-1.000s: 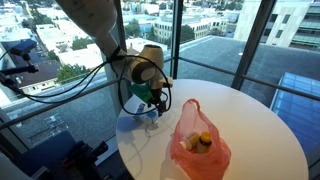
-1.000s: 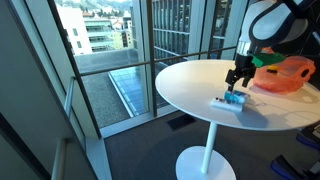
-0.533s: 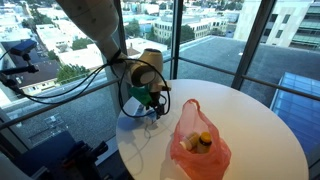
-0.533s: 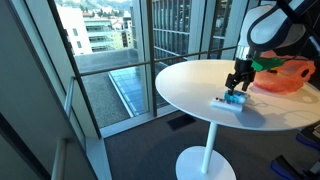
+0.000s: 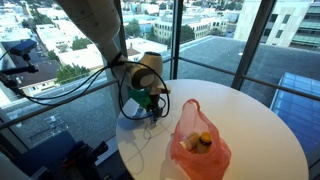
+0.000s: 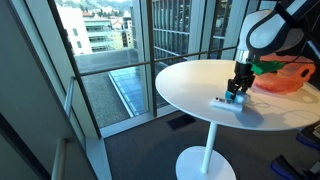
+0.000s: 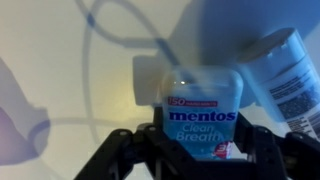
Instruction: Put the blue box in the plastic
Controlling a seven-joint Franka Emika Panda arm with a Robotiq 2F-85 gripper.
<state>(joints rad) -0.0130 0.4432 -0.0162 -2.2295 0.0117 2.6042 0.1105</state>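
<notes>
The blue box (image 7: 200, 112), a Mentos Clean Breath pack, lies on the white round table (image 5: 255, 125) near its edge. My gripper (image 7: 200, 142) stands straight down over it, with a black finger pressed against each side, shut on the box. In both exterior views the gripper (image 5: 150, 108) (image 6: 237, 92) hides most of the box (image 6: 232, 100). The plastic (image 5: 198, 142) (image 6: 284, 76) is a pink-orange translucent bag. It sits on the table a short way from the gripper, mouth up, with items inside.
A white cylindrical container (image 7: 290, 72) with printed text lies just beside the blue box. Cables hang off the wrist (image 5: 128, 98). The table (image 6: 190, 85) stands on one pedestal beside floor-to-ceiling windows. Its rim is close to the gripper.
The gripper has come down a little onto the blue box and its jaws have shut on it. The bag has not moved.
</notes>
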